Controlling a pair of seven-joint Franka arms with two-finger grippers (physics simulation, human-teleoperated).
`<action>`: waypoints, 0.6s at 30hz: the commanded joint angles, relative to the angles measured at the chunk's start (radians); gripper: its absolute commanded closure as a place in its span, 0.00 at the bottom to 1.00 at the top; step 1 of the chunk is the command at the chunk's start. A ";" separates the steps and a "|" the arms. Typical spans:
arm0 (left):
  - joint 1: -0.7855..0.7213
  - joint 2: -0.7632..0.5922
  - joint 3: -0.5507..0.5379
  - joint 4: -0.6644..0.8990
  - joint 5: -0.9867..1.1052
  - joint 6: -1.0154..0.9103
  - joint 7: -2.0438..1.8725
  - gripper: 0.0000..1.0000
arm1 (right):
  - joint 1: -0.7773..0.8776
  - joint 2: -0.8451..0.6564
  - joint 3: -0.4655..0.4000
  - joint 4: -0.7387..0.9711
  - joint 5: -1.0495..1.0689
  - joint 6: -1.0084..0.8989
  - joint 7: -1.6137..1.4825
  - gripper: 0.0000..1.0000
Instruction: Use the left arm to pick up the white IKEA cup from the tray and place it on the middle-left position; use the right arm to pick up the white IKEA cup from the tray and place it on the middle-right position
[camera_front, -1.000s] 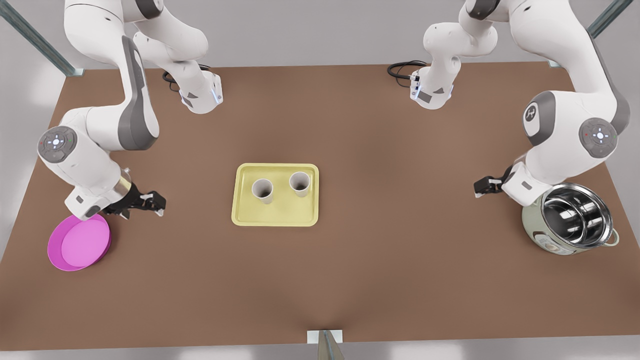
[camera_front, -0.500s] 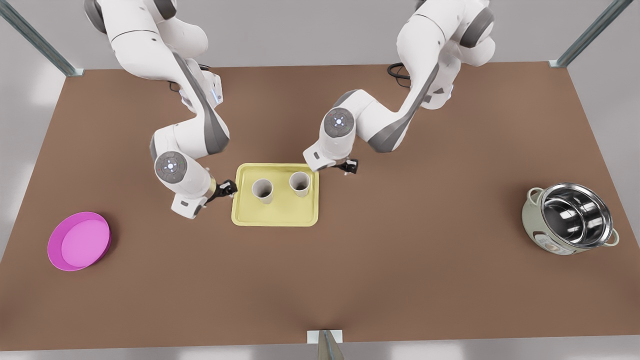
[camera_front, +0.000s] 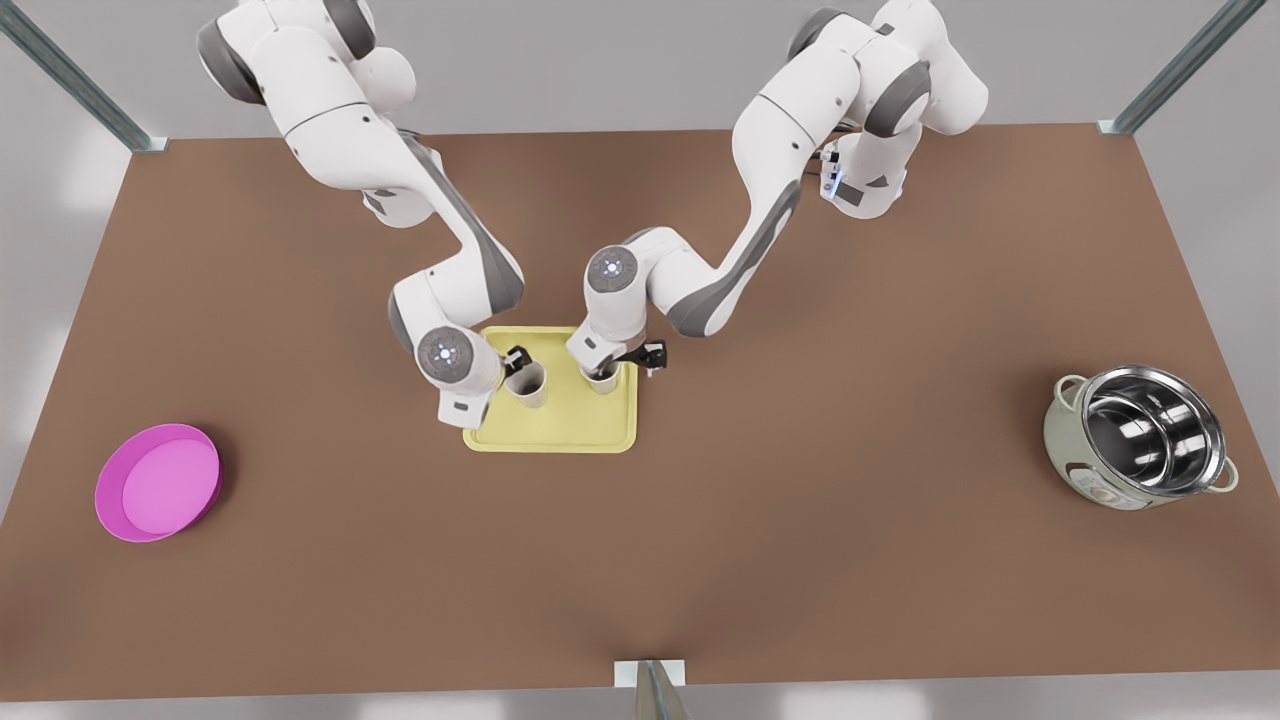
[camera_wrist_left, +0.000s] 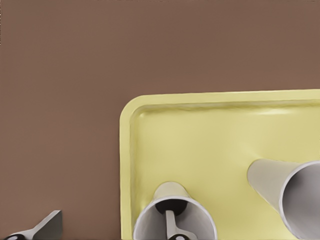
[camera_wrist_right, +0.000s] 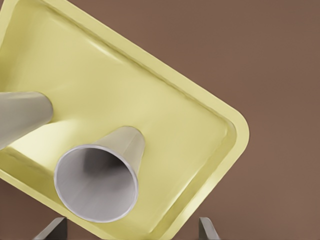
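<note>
Both arms have swung in from beside the tray since half a second ago, and their grippers now sit at the two white cups, which stand where they stood then. The tray (camera_front: 550, 425) lies just left of the frame's middle in the front view, on the brown table (camera_front: 800, 520). The left cup (camera_front: 530, 385) stands upright in the tray's upper left part; the right cup (camera_front: 601, 380) stands upright in its upper right part, apart from the first.

The left gripper (camera_front: 514, 362) is at the left cup's rim. In the left wrist view one finger (camera_wrist_left: 171, 225) reaches down inside this cup (camera_wrist_left: 175, 222) and the other finger (camera_wrist_left: 42, 229) lies outside it over the table, so the fingers are spread apart astride the cup's wall. The right gripper (camera_front: 610, 368) is at the right cup. In the right wrist view its two fingertips (camera_wrist_right: 56, 230) stand wide apart at the frame's lower edge, the cup (camera_wrist_right: 97, 182) between and ahead of them; whether they touch it cannot be told.

A magenta bowl (camera_front: 158, 482) sits at the front view's lower left, and a steel pot (camera_front: 1140, 437) at its right, both well apart from the tray.
</note>
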 joint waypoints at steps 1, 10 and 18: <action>0.001 0.013 0.000 -0.003 0.010 0.084 -0.327 0.00 | 0.001 0.009 0.000 -0.005 -0.001 0.042 -0.044 0.02; -0.020 0.049 0.002 -0.058 0.016 0.172 -0.351 0.00 | 0.004 0.026 0.000 -0.094 0.001 0.211 -0.032 0.02; -0.022 0.033 0.005 -0.063 0.027 0.146 -0.356 0.60 | 0.018 0.047 0.000 -0.094 0.001 0.240 -0.030 0.04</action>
